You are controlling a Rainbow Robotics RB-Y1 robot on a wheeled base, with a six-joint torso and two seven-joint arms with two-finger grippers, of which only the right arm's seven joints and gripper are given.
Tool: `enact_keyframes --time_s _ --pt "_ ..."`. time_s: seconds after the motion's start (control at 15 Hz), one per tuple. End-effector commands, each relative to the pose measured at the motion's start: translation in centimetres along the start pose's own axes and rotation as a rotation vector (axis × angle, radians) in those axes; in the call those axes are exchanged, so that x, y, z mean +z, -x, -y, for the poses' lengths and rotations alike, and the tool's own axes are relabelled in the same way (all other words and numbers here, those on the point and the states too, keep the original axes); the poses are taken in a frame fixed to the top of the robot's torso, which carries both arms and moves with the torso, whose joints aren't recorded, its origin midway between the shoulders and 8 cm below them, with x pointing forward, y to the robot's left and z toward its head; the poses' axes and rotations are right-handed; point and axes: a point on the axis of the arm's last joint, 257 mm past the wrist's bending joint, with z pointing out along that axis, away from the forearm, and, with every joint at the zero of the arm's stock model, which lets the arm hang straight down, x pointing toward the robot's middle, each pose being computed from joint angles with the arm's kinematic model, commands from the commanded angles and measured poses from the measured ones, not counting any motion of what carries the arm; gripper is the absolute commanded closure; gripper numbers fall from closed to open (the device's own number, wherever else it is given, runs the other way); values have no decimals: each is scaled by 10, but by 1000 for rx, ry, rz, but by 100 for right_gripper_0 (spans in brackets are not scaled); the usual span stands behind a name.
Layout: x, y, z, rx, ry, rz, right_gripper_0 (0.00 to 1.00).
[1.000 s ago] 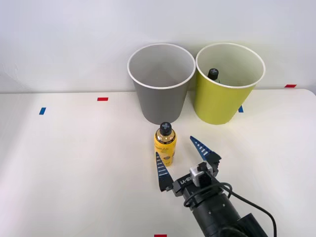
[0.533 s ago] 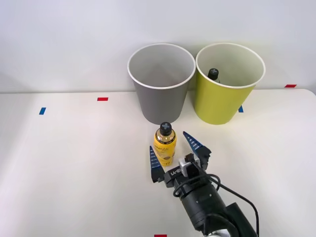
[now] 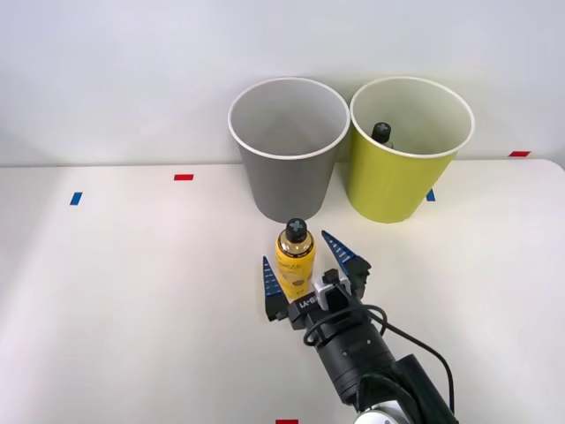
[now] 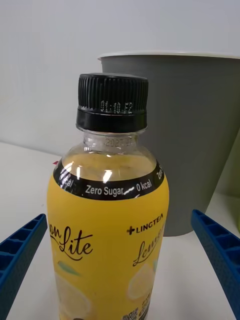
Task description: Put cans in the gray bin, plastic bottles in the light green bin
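Note:
A small plastic bottle (image 3: 295,257) with a black cap and yellow label stands upright on the white table, just in front of the gray bin (image 3: 288,150). My right gripper (image 3: 306,269) is open, one blue finger on each side of the bottle, not touching it. The wrist view shows the bottle (image 4: 107,220) close up between the fingertips (image 4: 20,250), with the gray bin (image 4: 190,130) behind it. The light green bin (image 3: 404,150) stands to the right of the gray one, and the dark cap of another bottle (image 3: 380,132) shows inside it.
Small red tape marks (image 3: 184,177) and blue tape marks (image 3: 75,198) lie on the table (image 3: 132,291). A white wall rises right behind the two bins. My arm comes in from the bottom edge of the front view.
My right gripper has moved forward and to the left, and its open fingers now straddle the yellow bottle. The bottle and both bins have stayed in place.

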Motion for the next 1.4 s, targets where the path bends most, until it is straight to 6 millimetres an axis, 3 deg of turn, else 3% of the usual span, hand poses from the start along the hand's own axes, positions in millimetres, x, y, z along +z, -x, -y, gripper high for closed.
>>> enact_keyframes --time_s 0.07,0.13,0.2,0.33,0.73,0.93,1.2,1.4 --pt "-1 -1 0 -6 0 -3 43" --pt "0 -3 -3 -5 11 -10 74" --pt "1 -6 -3 0 22 -25 87" --pt "3 -6 1 -17 22 -25 94" --pt "2 -6 -2 -2 18 -27 98" --pt "-8 -2 3 29 -12 -22 99" --pt "-34 37 20 130 -84 27 99" --pt "-39 76 37 229 -107 80 100"
